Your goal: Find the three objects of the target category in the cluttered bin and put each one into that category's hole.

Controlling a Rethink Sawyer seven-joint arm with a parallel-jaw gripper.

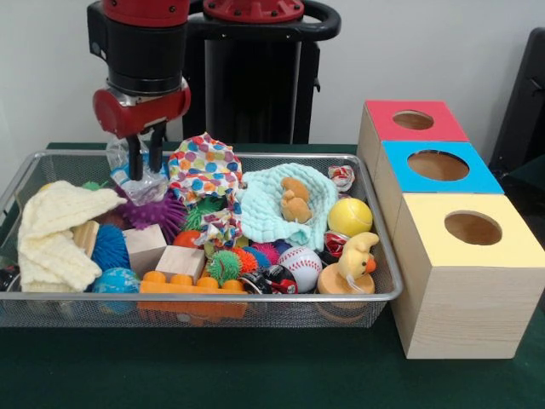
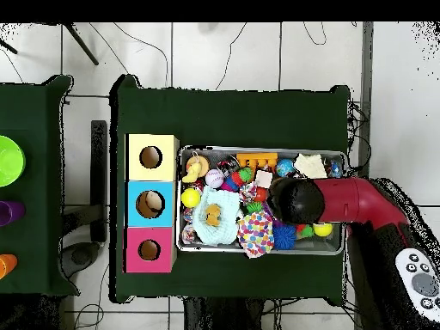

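Wire mesh forms the basket [image 1: 25,183] on the green bench [image 1: 255,375], and it is packed with balls, blocks and cloths. The hand [image 1: 145,162] is lowered at about ten o'clock in the front view, its two fingers [image 1: 134,159] set close together around a crinkled clear plastic bag [image 1: 140,183], seemingly pinched. The target category cannot be told. Three boxes with holes, red [image 1: 413,119], blue [image 1: 438,165] and yellow [image 1: 473,228], are lined up at three o'clock. A pick appears to be under way; next, a lift clear of the rim and a carry to the matching hole would be needed.
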